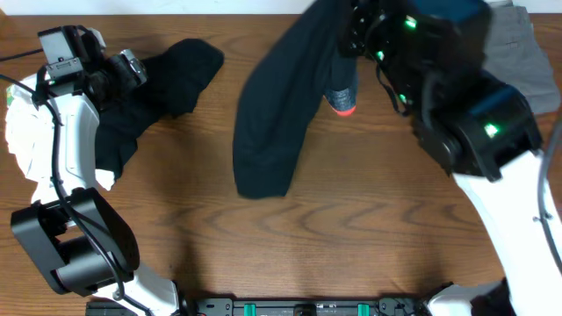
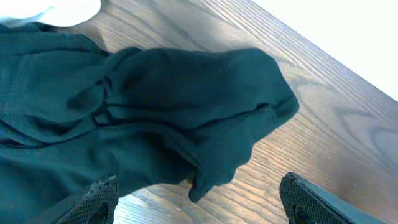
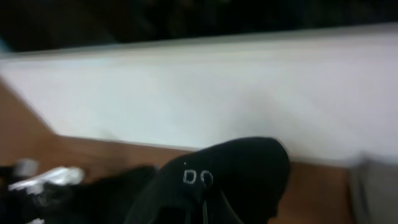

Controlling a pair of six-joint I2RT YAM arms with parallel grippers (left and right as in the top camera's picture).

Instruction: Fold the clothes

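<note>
A limp black sock droops from the right pincer (image 1: 349,39), clamped on it at 12 o'clock. The left pincer (image 2: 199,194) gapes wide above a crumpled black garment (image 2: 174,106).

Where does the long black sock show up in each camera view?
Overhead: sock, top centre, stretching toward the middle.
Left wrist: not in it; that cloth is another black garment.
Right wrist: probably the blurred black cloth at bottom centre.
Shared landmark: the wooden table.
</note>
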